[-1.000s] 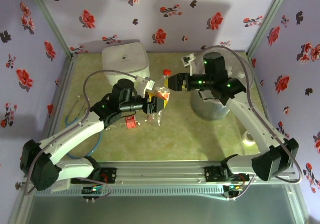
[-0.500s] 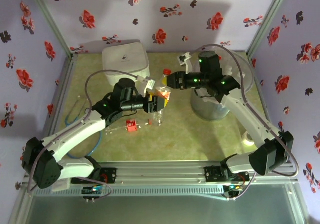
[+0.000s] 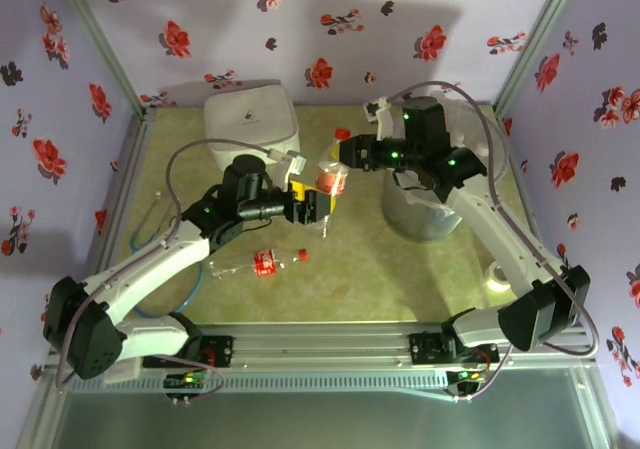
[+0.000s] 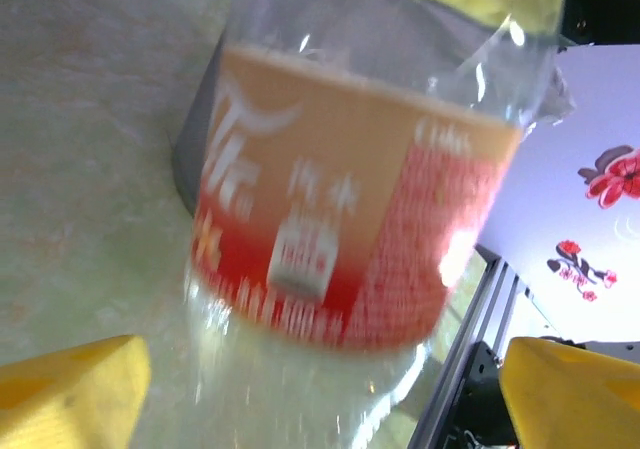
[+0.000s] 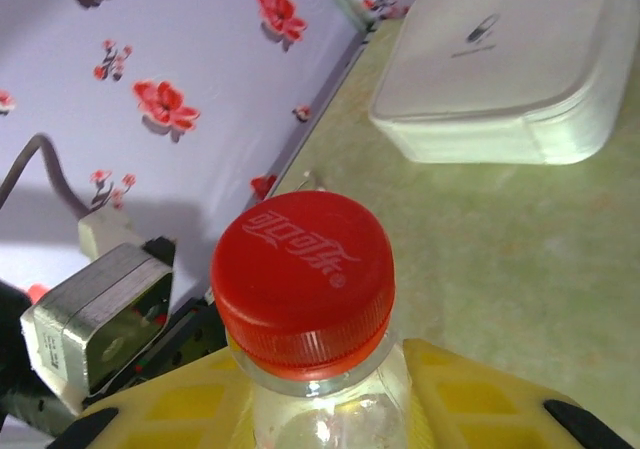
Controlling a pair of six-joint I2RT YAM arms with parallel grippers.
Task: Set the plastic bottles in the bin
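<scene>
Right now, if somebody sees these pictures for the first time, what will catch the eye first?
The bottle with the red label, held up over the middle of the table: the right hand is shut on its neck, below the red cap, and the left hand stands open around its lower part. Next come the bin at the right and the white box at the far left.

Left gripper [image 4: 322,384] released the bottle [image 4: 340,239]; right gripper [image 5: 320,409] grasped it.
</scene>
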